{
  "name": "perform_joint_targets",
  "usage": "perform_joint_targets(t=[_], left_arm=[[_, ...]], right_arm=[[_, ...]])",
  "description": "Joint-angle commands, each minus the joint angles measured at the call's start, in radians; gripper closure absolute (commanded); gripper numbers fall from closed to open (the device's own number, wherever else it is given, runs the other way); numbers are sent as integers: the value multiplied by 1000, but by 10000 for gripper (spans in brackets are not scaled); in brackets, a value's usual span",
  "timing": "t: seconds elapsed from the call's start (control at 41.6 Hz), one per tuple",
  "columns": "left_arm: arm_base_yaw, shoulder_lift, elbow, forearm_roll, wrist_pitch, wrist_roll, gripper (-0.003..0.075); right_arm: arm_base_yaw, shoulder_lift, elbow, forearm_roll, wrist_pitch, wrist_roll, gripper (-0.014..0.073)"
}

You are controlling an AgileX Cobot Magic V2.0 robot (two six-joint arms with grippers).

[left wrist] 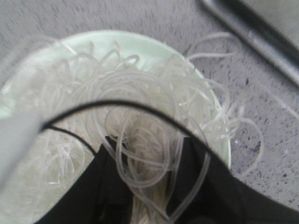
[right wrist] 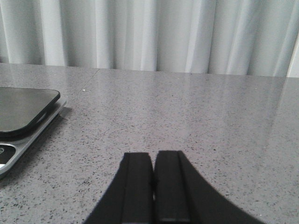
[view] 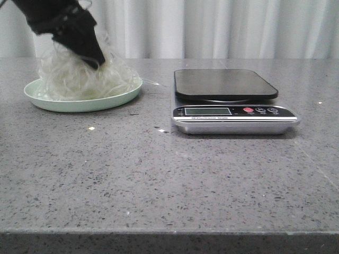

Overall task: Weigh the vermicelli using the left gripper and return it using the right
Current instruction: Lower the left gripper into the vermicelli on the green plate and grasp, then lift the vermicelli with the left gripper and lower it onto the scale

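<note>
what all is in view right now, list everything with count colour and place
vermicelli: one tangle, translucent whitish, heaped on the plate at the table's left, some loops hanging over the rim
plate: one, pale green, round, left side of the table
kitchen scale: one, silver body with a black platform, nothing on it, to the right of the plate
table: one, grey speckled stone, under everything
curtain: white, pleated, behind the table
left gripper: one, black, down in the vermicelli with strands between its fingers
right gripper: one, black, fingers together, above bare table right of the scale, holding nothing
</note>
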Motion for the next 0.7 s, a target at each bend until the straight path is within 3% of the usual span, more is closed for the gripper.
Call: perform_joint_targets(t=[0.0, 0.312, 0.529, 0.673], left_arm=[[-10, -86, -84, -26, -47, -11, 577], [-132, -101, -270, -27, -56, -11, 577], [-286, -88, -290, -27, -172, -4, 577], [-356, -34, -290, -21, -178, -4, 577]], right_arm=[[-5, -17, -8, -7, -80, 3, 442], [-5, -17, -8, -7, -80, 3, 442], [-5, -17, -8, -7, -80, 3, 442], [-5, -17, -8, -7, -80, 3, 442]])
